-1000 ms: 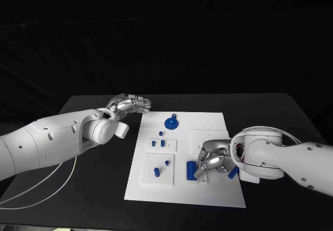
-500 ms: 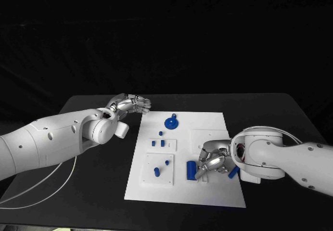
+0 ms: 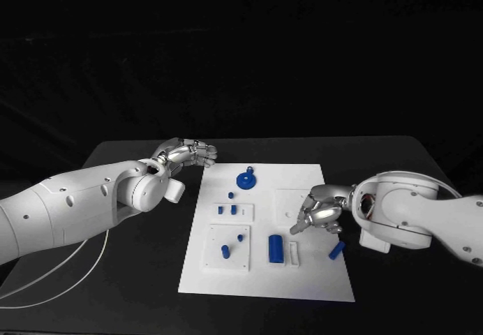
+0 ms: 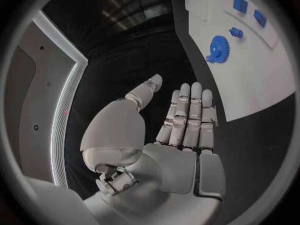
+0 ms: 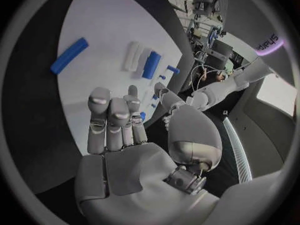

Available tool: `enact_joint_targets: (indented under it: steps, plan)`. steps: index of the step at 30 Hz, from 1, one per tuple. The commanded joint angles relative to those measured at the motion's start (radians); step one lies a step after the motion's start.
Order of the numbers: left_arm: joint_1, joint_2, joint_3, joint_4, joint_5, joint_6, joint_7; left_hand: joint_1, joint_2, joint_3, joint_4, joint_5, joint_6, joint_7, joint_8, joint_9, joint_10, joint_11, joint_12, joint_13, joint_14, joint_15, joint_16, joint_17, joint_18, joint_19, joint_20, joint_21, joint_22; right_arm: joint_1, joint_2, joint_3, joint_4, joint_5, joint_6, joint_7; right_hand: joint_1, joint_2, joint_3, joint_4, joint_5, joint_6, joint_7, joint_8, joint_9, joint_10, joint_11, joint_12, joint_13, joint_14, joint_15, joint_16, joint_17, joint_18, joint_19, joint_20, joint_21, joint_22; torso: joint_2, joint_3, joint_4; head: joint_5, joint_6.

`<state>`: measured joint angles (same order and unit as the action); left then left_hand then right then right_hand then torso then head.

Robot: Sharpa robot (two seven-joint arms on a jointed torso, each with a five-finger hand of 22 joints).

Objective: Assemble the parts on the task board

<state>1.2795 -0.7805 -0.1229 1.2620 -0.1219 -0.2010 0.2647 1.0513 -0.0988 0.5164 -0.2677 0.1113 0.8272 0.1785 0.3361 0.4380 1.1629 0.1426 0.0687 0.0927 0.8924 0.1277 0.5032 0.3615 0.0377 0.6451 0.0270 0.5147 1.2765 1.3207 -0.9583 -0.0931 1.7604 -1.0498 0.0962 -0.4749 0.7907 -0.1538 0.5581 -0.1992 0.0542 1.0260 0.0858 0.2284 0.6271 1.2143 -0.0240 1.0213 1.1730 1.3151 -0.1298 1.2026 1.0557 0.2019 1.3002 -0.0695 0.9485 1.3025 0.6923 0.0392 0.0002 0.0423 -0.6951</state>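
Parts lay scattered over the white task board [image 3: 302,279] in the middle of the black table [image 3: 403,153]. A blue gear-like disc [image 3: 246,181] with a small knob sat near the board's far edge, in line with the left hand [image 3: 187,151], which hovered over bare table just beyond the board's far left corner. That hand held nothing; in the left wrist view its fingers [image 4: 187,120] were stretched out side by side with the thumb apart, and the gear-like disc [image 4: 218,48] lay on the board well ahead of the fingertips.

The right hand [image 3: 322,209] hung above the right half of the board, fingers loosely bent and parted, grasping nothing. A blue cylinder [image 3: 276,248] lay on the board just nearer the robot than this hand and slightly toward the board's centre, with a small white bar [image 3: 294,252] beside it. A blue slanted bar [image 3: 336,250] lay near the board's right edge, close under the right forearm [image 3: 423,220]. In the right wrist view, the open fingers [image 5: 109,120] rose with the blue slanted bar [image 5: 69,55] off to one side of them and the blue cylinder [image 5: 150,64] beyond their tips, none of these touching the hand.

Left of the cylinder, a raised white square plate [image 3: 230,246] carried small blue pegs [image 3: 227,250]. Farther back, a smaller white plate [image 3: 232,208] held two short blue pieces [image 3: 220,208]. Both plates were well apart from either hand.
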Motion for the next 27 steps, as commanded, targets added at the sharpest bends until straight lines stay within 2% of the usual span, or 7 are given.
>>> enact_joint_targets:
  steps: [1,4,11,16,19,22,27]
  plan:
    - [0.0,0.005,0.001,0.001,-0.003,0.012,0.005,-0.012,-0.001,-0.001,0.004,-0.005,-0.008,-0.002,0.006,-0.001,-0.006,-0.001,0.001,-0.002,0.0,0.006,-0.004,0.001,0.017,0.003,0.006,-0.005,0.001,0.018,-0.034,-0.002,-0.019,0.1,0.007,-0.031,-0.008,0.003,0.002,0.01,-0.002,-0.008,0.005,-0.002,0.0,0.003,0.002,0.005,0.003,0.0,0.002,-0.009,0.0,0.06,0.0,-0.004,-0.005,-0.002,0.0,-0.0011,-0.0004,-0.018,0.004]
    - [0.0,0.004,0.0,0.003,-0.003,0.011,0.004,-0.012,-0.001,-0.001,0.004,-0.005,-0.008,-0.002,0.006,-0.001,-0.006,-0.001,0.001,-0.002,0.0,0.006,-0.004,0.002,0.017,0.003,0.006,-0.005,0.001,0.03,-0.069,-0.002,-0.009,0.111,0.036,-0.046,-0.017,0.037,0.011,0.024,-0.001,-0.018,0.008,-0.006,0.001,-0.015,0.006,-0.01,-0.004,-0.017,0.006,-0.035,-0.013,0.059,-0.024,0.001,-0.028,-0.013,0.0,-0.001,0.0004,-0.034,0.009]
    - [0.0,0.015,0.0,-0.001,-0.003,0.011,0.004,-0.013,-0.001,-0.001,0.005,-0.005,-0.007,-0.003,0.006,-0.001,-0.006,-0.001,0.001,-0.002,0.0,0.006,-0.005,0.002,0.017,0.003,0.006,-0.005,0.002,0.03,-0.145,-0.011,-0.011,0.122,0.025,-0.053,-0.006,0.016,0.053,0.047,-0.005,-0.01,0.006,0.003,0.01,-0.014,0.004,-0.018,-0.013,-0.011,0.004,-0.051,-0.023,0.06,-0.021,0.009,-0.04,-0.023,-0.004,-0.0021,-0.0086,-0.064,0.013]
    - [0.0,0.02,0.0,-0.006,-0.003,0.01,0.004,-0.013,-0.001,-0.001,0.005,-0.005,-0.007,-0.003,0.006,-0.001,-0.006,-0.001,0.002,-0.002,0.0,0.006,-0.005,0.003,0.017,0.003,0.006,-0.005,0.002,0.03,-0.201,-0.036,-0.003,0.131,-0.012,-0.079,-0.021,0.003,0.043,0.052,-0.005,0.0,0.004,0.01,0.016,-0.016,0.002,-0.021,-0.016,-0.011,0.003,-0.056,-0.025,0.06,-0.024,0.013,-0.043,-0.024,-0.007,-0.0043,-0.0105,-0.083,0.014]
    - [0.0,0.025,-0.001,-0.009,-0.003,0.01,0.003,-0.013,-0.001,-0.001,0.005,-0.005,-0.007,-0.003,0.006,-0.001,-0.005,-0.001,0.002,-0.002,0.0,0.006,-0.005,0.003,0.017,0.003,0.006,-0.005,0.002,0.03,-0.219,-0.053,-0.005,0.137,0.02,-0.11,-0.024,-0.012,0.038,0.051,-0.006,-0.001,0.004,0.01,0.018,-0.025,0.002,-0.029,-0.021,-0.017,0.004,-0.067,-0.029,0.06,-0.035,0.018,-0.052,-0.027,-0.007,-0.004,-0.0114,-0.099,0.021]
    - [0.0,0.027,-0.002,-0.01,-0.003,0.01,0.002,-0.013,-0.001,-0.001,0.005,-0.005,-0.007,-0.003,0.006,-0.001,-0.005,-0.001,0.002,-0.002,0.0,0.006,-0.005,0.003,0.017,0.003,0.006,-0.005,0.002,0.03,-0.225,-0.088,-0.004,0.135,0.031,-0.114,-0.041,-0.026,0.022,0.051,-0.006,-0.009,0.007,0.007,0.019,-0.043,0.006,-0.04,-0.025,-0.034,0.007,-0.083,-0.034,0.059,-0.056,0.026,-0.066,-0.031,-0.009,-0.0053,-0.0127,-0.111,0.024]
    - [0.0,0.028,-0.006,-0.011,-0.003,0.012,0.002,-0.014,-0.002,-0.001,0.005,-0.005,-0.007,-0.003,0.007,-0.001,-0.005,-0.001,0.002,-0.002,0.0,0.006,-0.006,0.004,0.017,0.003,0.006,-0.005,0.002,0.029,-0.226,-0.103,-0.006,0.078,0.055,-0.117,-0.047,-0.017,0.009,0.049,-0.005,-0.004,0.006,0.011,0.023,-0.043,0.004,-0.039,-0.025,-0.033,0.007,-0.084,-0.034,0.06,-0.057,0.029,-0.068,-0.031,-0.01,-0.0047,-0.0135,-0.131,0.021]
